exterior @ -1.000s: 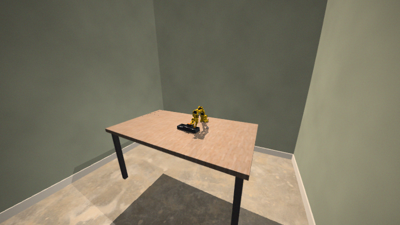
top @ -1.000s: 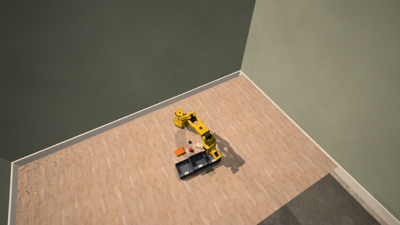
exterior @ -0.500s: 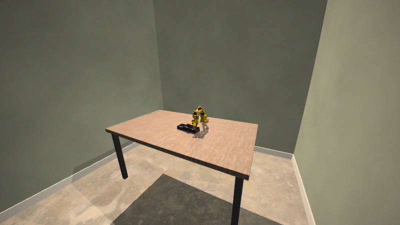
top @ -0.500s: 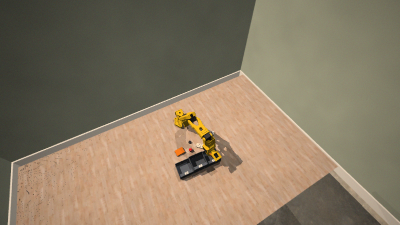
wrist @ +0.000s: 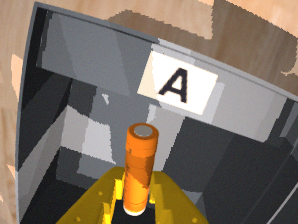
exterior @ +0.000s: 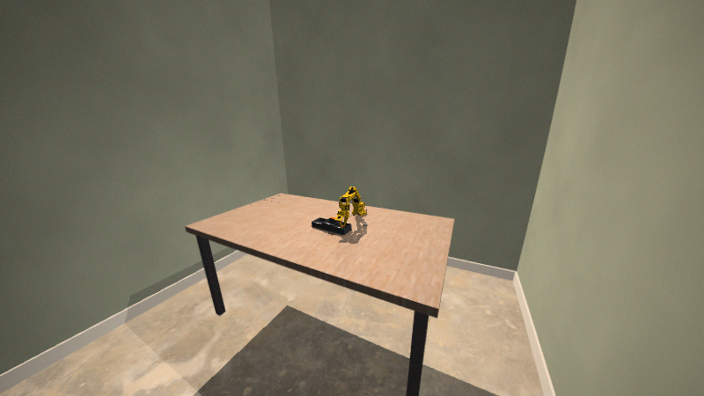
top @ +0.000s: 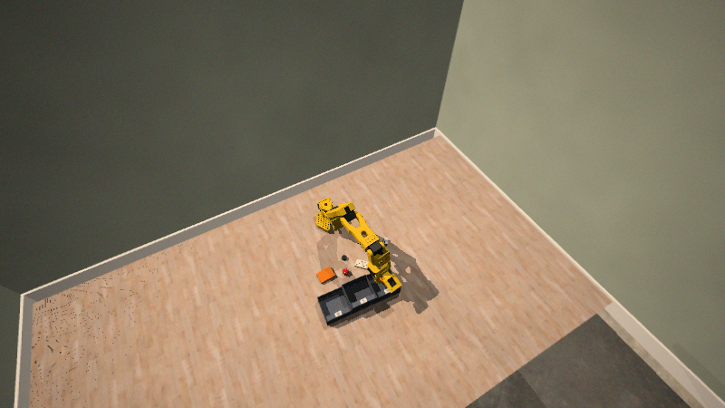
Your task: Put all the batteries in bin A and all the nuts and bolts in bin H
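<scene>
Tabletop [exterior: 275, 231] wooden | jaws clamped on orange battery [wrist: 141, 165] above bin A [wrist: 60, 96] | release pending, other items unsorted

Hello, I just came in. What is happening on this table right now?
A small yellow arm is sorting small things into a row of dark bins on a wooden table. Its claw is shut on an orange battery and hangs over the bin marked A, with the battery not yet released. An orange block, a small red thing and a pale plate lie on the table beside the bins.
</scene>
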{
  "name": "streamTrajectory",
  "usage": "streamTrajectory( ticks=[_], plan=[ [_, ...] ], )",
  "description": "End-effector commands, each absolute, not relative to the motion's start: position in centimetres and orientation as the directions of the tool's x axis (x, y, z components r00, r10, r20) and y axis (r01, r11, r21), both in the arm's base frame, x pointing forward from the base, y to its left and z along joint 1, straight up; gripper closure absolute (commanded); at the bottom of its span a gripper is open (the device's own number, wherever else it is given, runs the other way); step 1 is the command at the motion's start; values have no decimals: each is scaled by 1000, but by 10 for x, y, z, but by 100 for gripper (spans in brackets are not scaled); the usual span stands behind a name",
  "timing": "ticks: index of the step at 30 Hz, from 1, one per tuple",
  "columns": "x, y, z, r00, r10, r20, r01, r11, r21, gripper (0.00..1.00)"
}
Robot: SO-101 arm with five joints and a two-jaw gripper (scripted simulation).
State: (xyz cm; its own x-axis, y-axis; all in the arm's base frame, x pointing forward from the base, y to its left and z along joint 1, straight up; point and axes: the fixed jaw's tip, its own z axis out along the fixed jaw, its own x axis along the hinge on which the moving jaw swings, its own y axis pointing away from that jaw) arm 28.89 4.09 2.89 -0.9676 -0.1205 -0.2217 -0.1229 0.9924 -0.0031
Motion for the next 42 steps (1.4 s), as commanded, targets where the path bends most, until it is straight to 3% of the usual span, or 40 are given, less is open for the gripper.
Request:
streamTrajectory(
  ticks=[1, 42],
  plan=[
    [297, 39, 49, -948, -98, -303, -103, 995, 1, 100],
    [296, 39, 51, -938, -97, -333, -103, 995, 1, 100]
  ],
)
